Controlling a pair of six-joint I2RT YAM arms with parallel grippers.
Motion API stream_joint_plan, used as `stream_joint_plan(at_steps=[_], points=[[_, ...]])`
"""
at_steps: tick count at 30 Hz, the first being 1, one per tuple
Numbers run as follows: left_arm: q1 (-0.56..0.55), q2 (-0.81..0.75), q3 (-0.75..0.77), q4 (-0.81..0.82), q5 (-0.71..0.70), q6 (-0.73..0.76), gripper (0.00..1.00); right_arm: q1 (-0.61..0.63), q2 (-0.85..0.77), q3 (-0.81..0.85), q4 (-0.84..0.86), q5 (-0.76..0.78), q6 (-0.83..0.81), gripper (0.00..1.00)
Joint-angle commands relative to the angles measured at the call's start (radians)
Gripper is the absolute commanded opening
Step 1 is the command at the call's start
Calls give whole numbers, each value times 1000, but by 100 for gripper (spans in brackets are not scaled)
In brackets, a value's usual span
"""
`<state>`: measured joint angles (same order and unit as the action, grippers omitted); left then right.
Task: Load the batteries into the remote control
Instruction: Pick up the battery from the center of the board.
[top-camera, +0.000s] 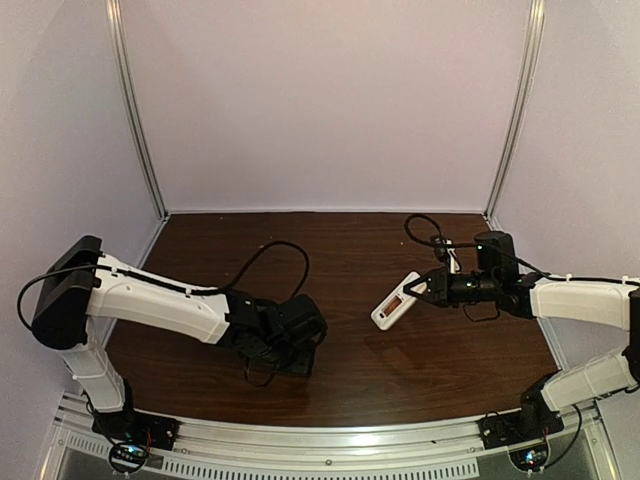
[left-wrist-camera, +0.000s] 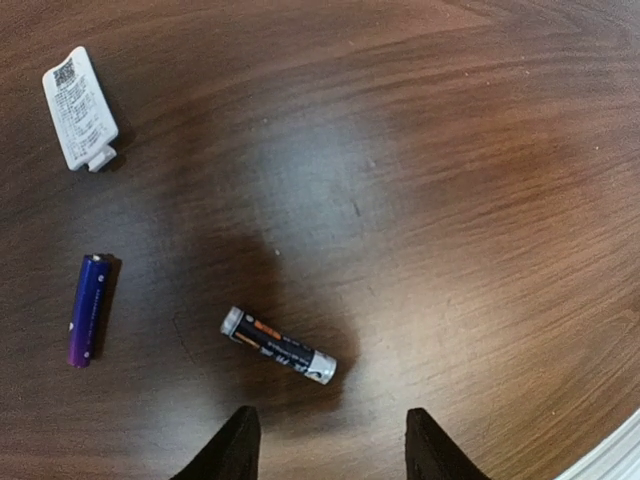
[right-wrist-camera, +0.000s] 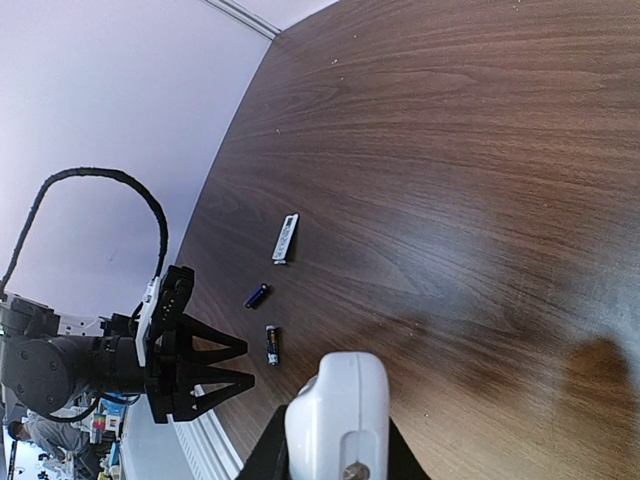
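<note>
Soft overhead light is falling evenly, and pale glare is washing the tabletop (left-wrist-camera: 340, 170) ahead of the left pincer (left-wrist-camera: 330, 445). A dark shadow is pooling just before its fingertips (left-wrist-camera: 235, 452), around the nearer battery (left-wrist-camera: 278, 345). Wood grain is bending at the wrist views' edges. The remote (right-wrist-camera: 338, 410), close to the lens of the right pincer (top-camera: 413, 288), is blurring slightly.

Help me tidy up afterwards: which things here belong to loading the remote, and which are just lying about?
Job: remote control, in the right pincer; purple battery; black battery; white battery cover.
Lying about: nothing.
</note>
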<state>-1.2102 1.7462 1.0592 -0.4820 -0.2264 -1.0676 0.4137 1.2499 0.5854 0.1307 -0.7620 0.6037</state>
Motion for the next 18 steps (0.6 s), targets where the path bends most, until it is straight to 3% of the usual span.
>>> stream_joint_plan(at_steps=[1,18], points=[[5,35,49,-23,-57,-46,51,-7,-20,24,7,-3,-15,0],[6,141,127,-159,-118,-129,39,-7,-17,24,9,-7,-16,0]])
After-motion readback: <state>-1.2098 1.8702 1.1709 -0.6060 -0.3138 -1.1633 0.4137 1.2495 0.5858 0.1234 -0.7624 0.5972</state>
